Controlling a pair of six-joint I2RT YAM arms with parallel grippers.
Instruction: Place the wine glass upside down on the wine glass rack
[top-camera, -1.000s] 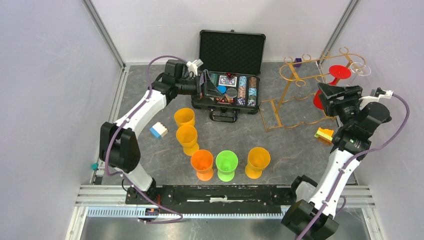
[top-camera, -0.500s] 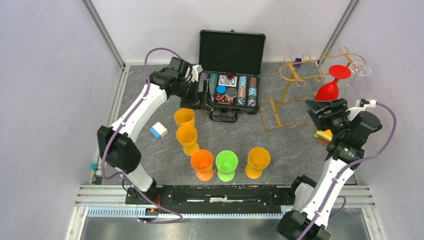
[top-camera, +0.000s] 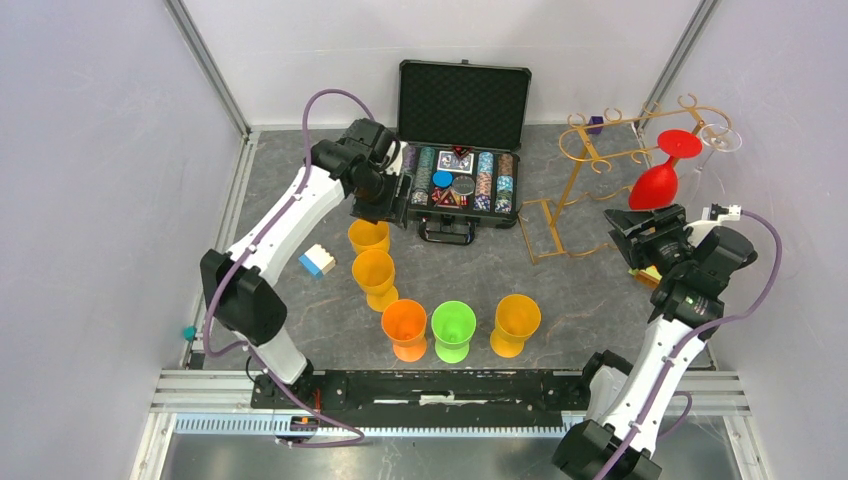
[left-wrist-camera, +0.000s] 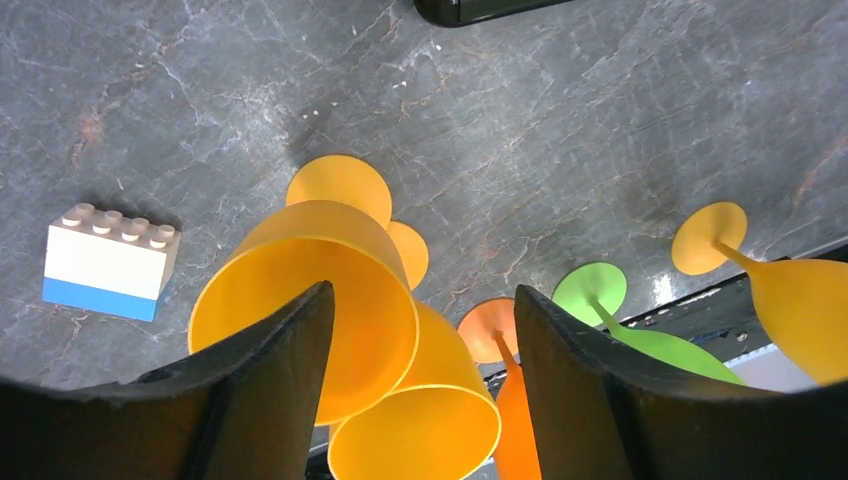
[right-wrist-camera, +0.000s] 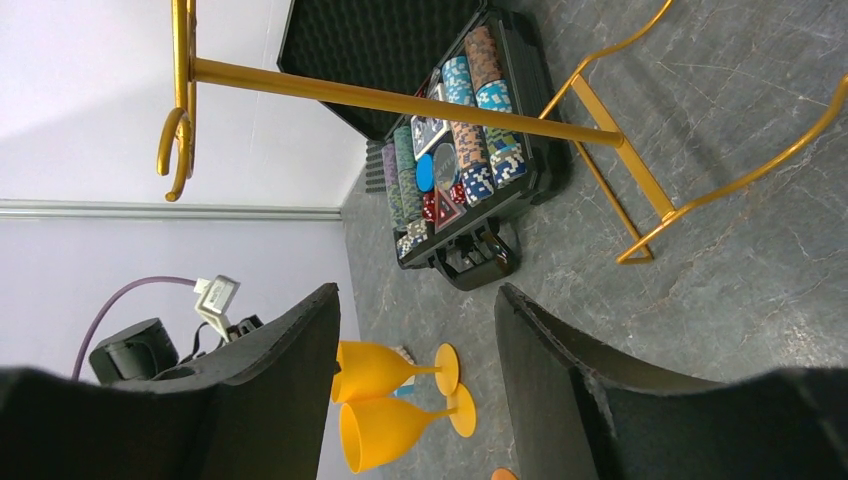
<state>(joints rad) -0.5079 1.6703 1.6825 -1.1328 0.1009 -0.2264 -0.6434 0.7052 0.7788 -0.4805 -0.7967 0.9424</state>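
Observation:
A red wine glass (top-camera: 655, 186) hangs upside down on the gold wire rack (top-camera: 583, 172), its foot (top-camera: 680, 143) caught in the top rails. My right gripper (top-camera: 628, 226) is open and empty, just in front of the red glass and clear of it. The right wrist view shows the open right gripper (right-wrist-camera: 415, 310) and the rack's post (right-wrist-camera: 400, 100). My left gripper (top-camera: 386, 212) is open and empty above the farthest yellow glass (top-camera: 368, 235). In the left wrist view that glass (left-wrist-camera: 330, 290) sits partly between the open fingers (left-wrist-camera: 270, 380).
A second yellow glass (top-camera: 375, 275), an orange (top-camera: 405, 328), a green (top-camera: 452, 330) and a third yellow glass (top-camera: 516, 322) stand upright in an arc. An open black poker-chip case (top-camera: 463, 150) stands at the back. A white-and-blue brick (top-camera: 318, 260) lies left. A clear glass (top-camera: 720, 138) hangs on the rack.
My right gripper has drawn back from the red glass towards me; the glass stays hanging on the rack. My left gripper has moved from the case to over the yellow glass.

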